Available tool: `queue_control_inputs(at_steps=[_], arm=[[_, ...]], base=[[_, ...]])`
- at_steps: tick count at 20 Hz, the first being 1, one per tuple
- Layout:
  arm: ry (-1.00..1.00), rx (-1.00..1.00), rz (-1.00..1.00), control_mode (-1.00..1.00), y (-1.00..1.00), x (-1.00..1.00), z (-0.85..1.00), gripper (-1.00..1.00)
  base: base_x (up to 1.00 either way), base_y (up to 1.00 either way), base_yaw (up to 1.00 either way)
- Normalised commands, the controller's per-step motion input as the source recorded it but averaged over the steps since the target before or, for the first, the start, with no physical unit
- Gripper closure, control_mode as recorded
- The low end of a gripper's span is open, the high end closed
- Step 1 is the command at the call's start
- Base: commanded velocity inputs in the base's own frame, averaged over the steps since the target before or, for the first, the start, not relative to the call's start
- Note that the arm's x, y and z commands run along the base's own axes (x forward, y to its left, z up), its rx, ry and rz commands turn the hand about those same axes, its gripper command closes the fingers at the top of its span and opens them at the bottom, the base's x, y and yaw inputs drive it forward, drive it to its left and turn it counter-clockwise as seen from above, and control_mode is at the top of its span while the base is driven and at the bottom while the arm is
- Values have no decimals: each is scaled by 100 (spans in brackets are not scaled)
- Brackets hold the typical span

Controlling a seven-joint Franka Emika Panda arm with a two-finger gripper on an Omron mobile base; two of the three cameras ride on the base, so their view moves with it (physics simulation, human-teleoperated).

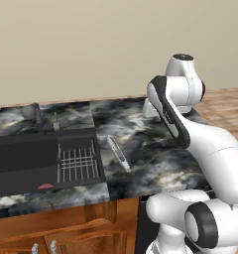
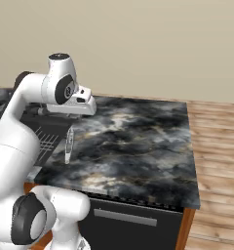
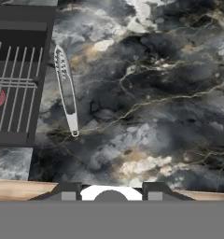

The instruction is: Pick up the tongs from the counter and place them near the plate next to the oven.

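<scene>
Item: slim silver-grey metal tongs (image 3: 66, 91), two long narrow arms joined at one end. Location: flat on the dark marbled stone tabletop (image 3: 151, 93), just beside the edge of the black sink (image 1: 22, 158) with its wire rack (image 1: 77, 164).

Relation to gripper: the two-finger gripper (image 3: 109, 192) hung above the tabletop, open and empty. In the hand view the tongs lay ahead and well to the left of the fingertips, apart from them. Long axis ran nearly parallel to the sink edge, slightly slanted.

Judgement: a leftward shift and a grip across the narrow width would be needed.

Appearance: thin, pale, glossy; one end rounded.
</scene>
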Motion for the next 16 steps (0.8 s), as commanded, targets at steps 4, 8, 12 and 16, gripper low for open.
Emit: queue_control_inputs(at_steps=[4,8,12,16], arm=[[4,-4,0,-100,9,-6,-2,-100],[10,-33,-1,-100,94,0,-25,-100],[-1,-19,0,-100,85,0,-41,-100],[-1,2,7,-100,30,8,-58,-100]], base=[[0,0,0],[0,0,0],[0,0,0],[0,0,0]])
